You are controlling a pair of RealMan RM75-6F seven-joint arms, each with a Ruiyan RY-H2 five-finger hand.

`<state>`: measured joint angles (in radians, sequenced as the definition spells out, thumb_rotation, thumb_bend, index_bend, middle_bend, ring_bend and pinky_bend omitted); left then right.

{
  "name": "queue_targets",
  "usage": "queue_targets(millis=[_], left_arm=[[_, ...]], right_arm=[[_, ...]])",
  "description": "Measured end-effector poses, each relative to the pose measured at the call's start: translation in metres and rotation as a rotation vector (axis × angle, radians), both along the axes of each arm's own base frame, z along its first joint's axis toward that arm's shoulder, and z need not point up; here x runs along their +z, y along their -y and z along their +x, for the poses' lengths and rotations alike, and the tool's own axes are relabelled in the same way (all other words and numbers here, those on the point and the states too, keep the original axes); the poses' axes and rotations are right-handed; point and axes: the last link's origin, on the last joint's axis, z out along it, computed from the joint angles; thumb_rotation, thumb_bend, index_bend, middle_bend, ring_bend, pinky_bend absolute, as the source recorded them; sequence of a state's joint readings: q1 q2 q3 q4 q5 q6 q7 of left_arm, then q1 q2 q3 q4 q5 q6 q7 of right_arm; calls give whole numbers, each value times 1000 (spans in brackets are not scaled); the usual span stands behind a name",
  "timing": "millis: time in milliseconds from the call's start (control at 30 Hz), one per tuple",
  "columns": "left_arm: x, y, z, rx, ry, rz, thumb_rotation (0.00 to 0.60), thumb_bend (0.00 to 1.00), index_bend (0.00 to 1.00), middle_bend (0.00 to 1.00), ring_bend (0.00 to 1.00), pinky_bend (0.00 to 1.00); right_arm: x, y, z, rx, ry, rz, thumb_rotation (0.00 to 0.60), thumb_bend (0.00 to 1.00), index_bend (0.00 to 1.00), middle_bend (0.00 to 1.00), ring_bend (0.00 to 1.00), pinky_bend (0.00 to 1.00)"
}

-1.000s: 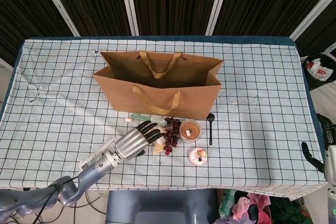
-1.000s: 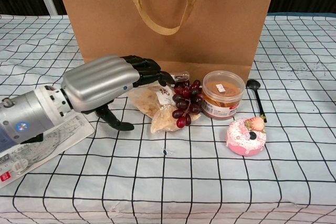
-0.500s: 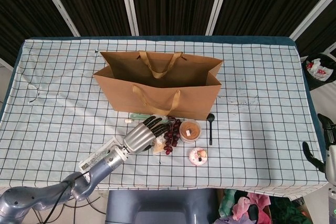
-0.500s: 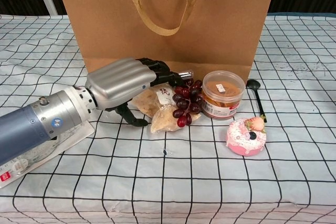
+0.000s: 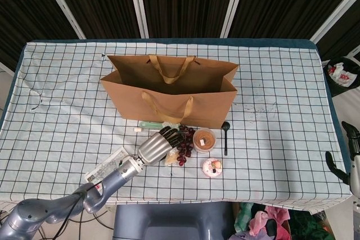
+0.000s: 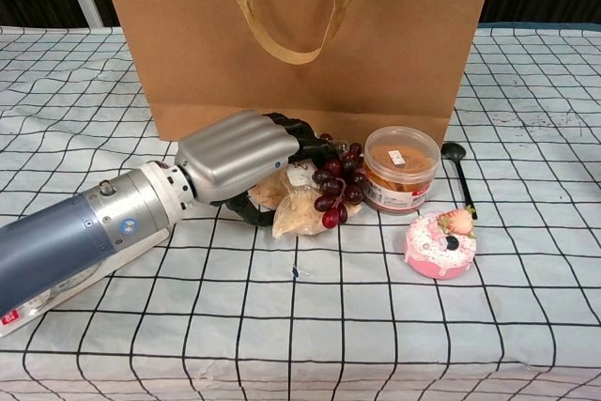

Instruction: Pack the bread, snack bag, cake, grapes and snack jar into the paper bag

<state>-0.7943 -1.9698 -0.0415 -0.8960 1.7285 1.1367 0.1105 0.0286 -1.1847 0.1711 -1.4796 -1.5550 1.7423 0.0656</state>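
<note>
Packing not begun: snack bag [image 6: 299, 206], grapes [image 6: 333, 185], jar [image 6: 399, 169] and cake [image 6: 439, 240] all lie on the tabletop [image 6: 376, 326] before the paper bag [image 6: 300, 35], bread unseen; my left robot hand [image 6: 242, 154] rests over the snack bag, grip unconfirmed.

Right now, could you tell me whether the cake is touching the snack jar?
Apart. The chest view shows a strip of checked tablecloth between the pink cake and the base of the snack jar; the head view shows the same gap.
</note>
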Motion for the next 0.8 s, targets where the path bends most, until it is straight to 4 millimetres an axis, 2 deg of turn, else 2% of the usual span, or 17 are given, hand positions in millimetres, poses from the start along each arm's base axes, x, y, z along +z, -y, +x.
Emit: queue_targets(millis=[167,500,700,800], left_arm=[[1,0,1,-6,7,13,600,334,352,436,279,322],[15,2,-4,-25,44,49,600,334,363,465,302,332],[31,6,-2,-17,146,39,600,334,363,467,302,332],[46,9,0,-23,222,43,600,334,363,470,302,332]], right_arm=[[0,0,0,-3,-3,6,600,322,106,177,297,242],[1,-1,1,-2,-1,1,600,328,106,177,297,242],[-1,-1,2,0,-6,5,600,328,105,177,297,242],[0,-1,2,0,-5,0,600,328,106,177,298,242]])
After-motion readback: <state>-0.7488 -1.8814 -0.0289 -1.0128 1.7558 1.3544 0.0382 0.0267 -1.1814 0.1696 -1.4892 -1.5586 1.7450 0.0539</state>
